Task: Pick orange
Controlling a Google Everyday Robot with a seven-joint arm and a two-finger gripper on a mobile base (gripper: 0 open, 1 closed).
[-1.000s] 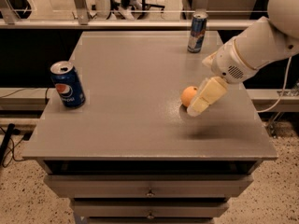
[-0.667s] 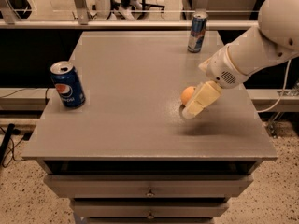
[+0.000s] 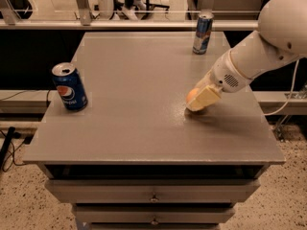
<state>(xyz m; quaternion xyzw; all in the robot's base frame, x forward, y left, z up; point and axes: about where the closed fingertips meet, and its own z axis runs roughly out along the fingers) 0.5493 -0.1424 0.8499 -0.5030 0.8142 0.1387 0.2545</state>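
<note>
One grey table across most of the frame, top matte and flat, with drawers stacked beneath along the bottom edge, each with a small knob at centre. Speckled floor in the lower corners, with dark cables trailing down the left edge.

Next in size, a white robot arm, entering from the upper right corner and sloping down and left over the right side of the table, ending in a rounded wrist housing with a small vent grille.

Then a blue Pepsi can, upright at the left of the table, close to the left edge, top open, well apart from everything else.

Then a slim blue-and-silver drink can, upright at the upper middle of the frame, near the table's far edge, apart from the arm.

Then the cream-coloured gripper at the arm's tip, right of frame centre, down at the tabletop and right up against the fruit, covering its right side. Clamped on it or merely set around it: cannot tell.

Smallest, the orange, low on the tabletop right of centre, only its left part visible past the gripper, with a soft shadow spreading rightward beside it.
</note>
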